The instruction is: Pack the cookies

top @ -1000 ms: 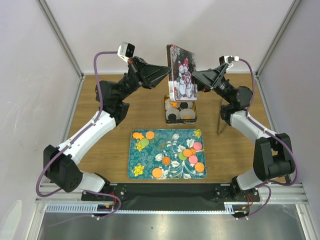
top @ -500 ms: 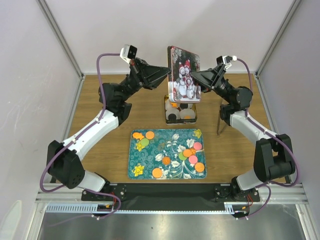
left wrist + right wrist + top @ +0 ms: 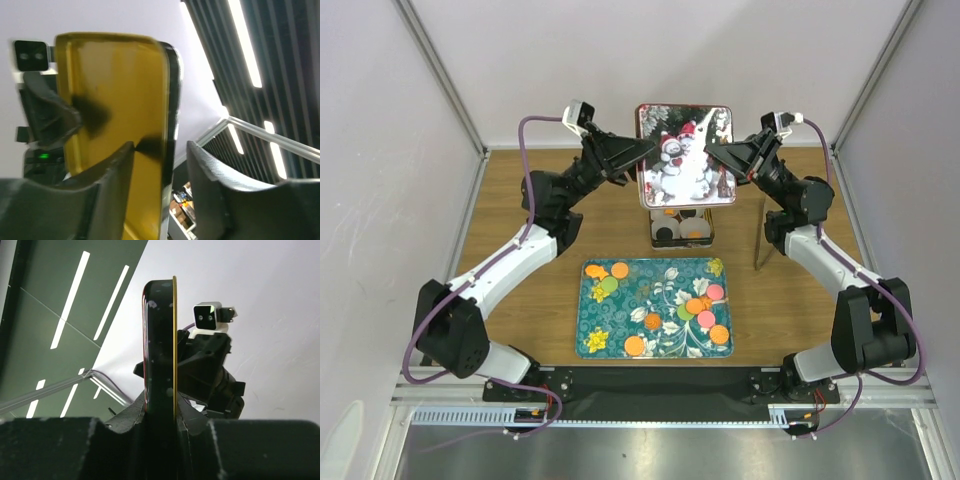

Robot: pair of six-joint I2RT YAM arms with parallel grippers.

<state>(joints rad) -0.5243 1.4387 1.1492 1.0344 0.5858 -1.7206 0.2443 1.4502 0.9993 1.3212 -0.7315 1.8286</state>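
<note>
Evidently raised off the tin (image 3: pixel 653 226) for cookies (image 3: pixel 696 306), the lid (image 3: pixel 685 155) is clamped by the right gripper (image 3: pixel 160 412), loosely straddled by the left gripper (image 3: pixel 160 150).

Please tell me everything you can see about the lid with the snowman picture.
The lid is a rounded rectangle, seemingly metal: snowmen printed on top, a dark rim, a golden underside. It hangs above the open tin, printed face toward the top camera. The right gripper clamps its right edge between its jaws; the left gripper straddles the left edge, grip unclear.
</note>
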